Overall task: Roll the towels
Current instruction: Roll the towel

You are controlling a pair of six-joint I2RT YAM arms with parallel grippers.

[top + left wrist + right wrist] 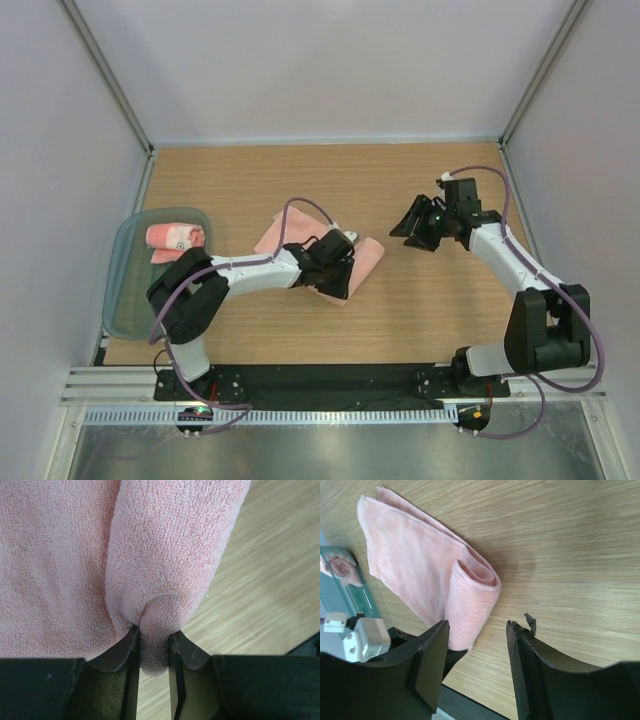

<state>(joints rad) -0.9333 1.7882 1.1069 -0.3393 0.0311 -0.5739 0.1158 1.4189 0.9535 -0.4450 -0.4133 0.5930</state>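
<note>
One salmon-pink terry towel [369,255] lies mid-frame on your wooden worktop [440,310], partly rolled. Your left claw [154,641] is clamped on the roll's end, likely to stop it unwinding, while your right claw [476,630] hangs spread apart, empty, further right.

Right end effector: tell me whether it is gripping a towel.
No, the right end effector is open and empty, apart from the towel.

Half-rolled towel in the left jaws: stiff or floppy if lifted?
Probably floppy: the towel puckers where the left jaws pinch it. Its loose roll would likely unwind if lifted by that end. Terry on the table probably drags rather than slides.
</note>
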